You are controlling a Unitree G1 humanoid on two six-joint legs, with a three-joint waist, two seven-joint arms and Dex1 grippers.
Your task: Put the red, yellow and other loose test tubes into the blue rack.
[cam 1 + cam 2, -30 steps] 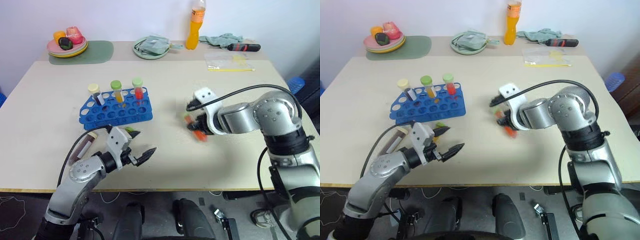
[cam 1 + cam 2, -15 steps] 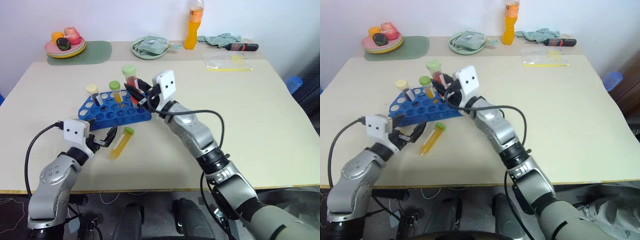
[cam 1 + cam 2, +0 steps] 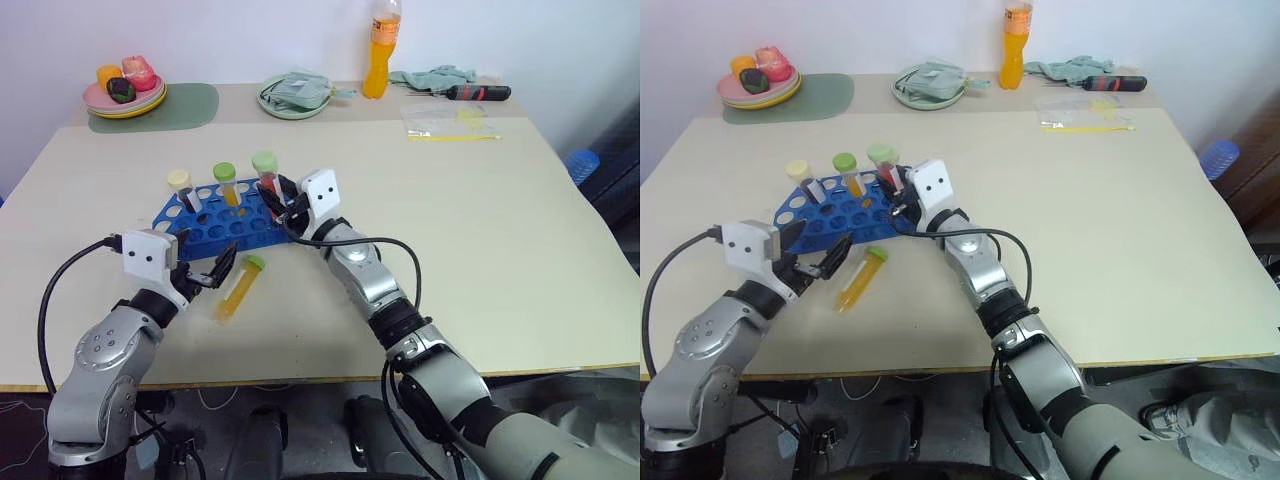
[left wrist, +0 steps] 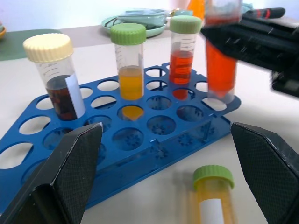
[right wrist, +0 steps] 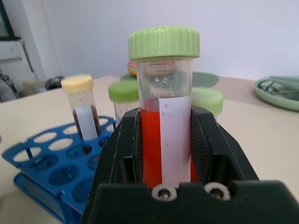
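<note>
Right gripper [image 3: 283, 196] jaws clamp the red tube [image 5: 164, 116]; left gripper [image 3: 205, 275] spread wide. Eye views: red tube has come lower, over the blue rack's [image 3: 225, 232] corner; yellow tube [image 3: 238, 288] lies loose beside it. Left wrist view: right arm reaches across, tube upright.

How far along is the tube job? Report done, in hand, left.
Done: a cream-capped dark tube, a racked yellow tube and a racked red tube stand in the blue plastic rack. In hand: the right hand grips a green-capped red tube over the rack's end, unseated. Left: seat it, then the loose yellow tube lying by the open left hand.
</note>
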